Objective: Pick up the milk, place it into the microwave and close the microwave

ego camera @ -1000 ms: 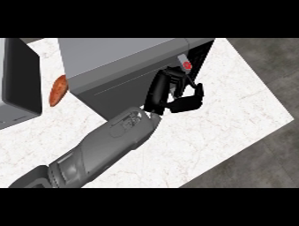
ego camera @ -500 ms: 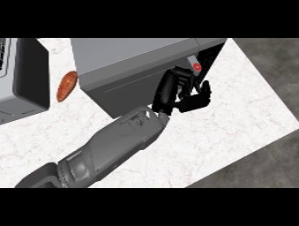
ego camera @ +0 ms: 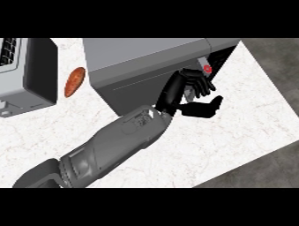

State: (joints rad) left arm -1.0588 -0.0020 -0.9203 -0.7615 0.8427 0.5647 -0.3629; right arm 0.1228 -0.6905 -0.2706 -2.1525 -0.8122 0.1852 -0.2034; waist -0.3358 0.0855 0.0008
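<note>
Head view: my left hand (ego camera: 189,90), fingers curled round the milk (ego camera: 203,70) at the microwave (ego camera: 145,66) opening. Item: light, stiff carton, I judge; take at its sides.

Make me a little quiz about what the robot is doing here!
1. True or false: both of the robot's hands show in the head view.
2. The left hand curls round the milk. What colour is the milk's round spot? A blue, B red, C green.
3. Fill in: in the view, the orange thing lies to the ___ of the microwave.
Key: 1 false; 2 B; 3 left.
</note>
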